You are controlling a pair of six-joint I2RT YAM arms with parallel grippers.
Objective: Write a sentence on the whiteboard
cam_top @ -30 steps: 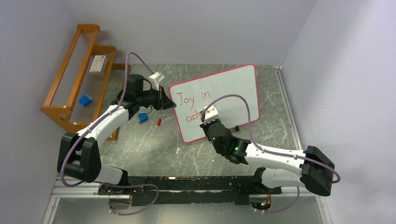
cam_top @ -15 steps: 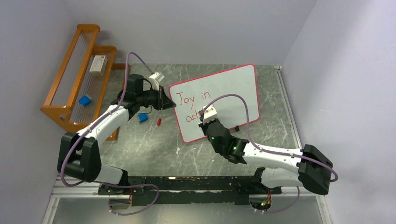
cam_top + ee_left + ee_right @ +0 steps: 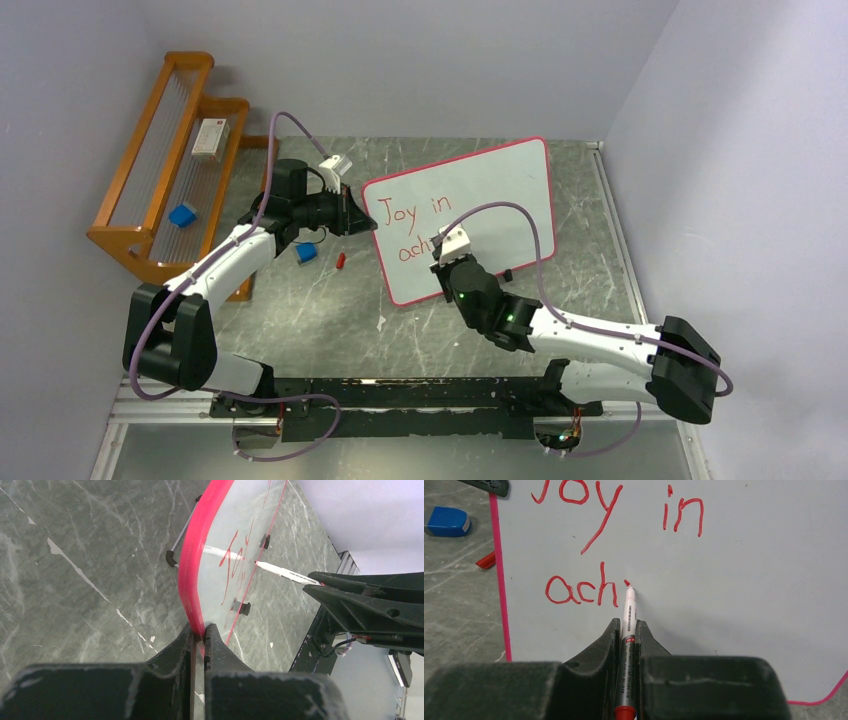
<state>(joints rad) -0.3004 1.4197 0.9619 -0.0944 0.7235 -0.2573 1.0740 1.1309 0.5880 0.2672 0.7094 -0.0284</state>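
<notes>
right hand (image 3: 627,626) pinching marker (image 3: 629,602), just past "ach" on whiteboard (image 3: 734,580), left hand (image 3: 200,632) still clamping its edge

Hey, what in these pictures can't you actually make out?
Top view: print on the white box, too small.
Top view: end of the whiteboard second line, hidden by the right arm.
Left wrist view: the writing, seen too edge-on to read.
Right wrist view: rear of the marker, cut off at the bottom edge.
</notes>
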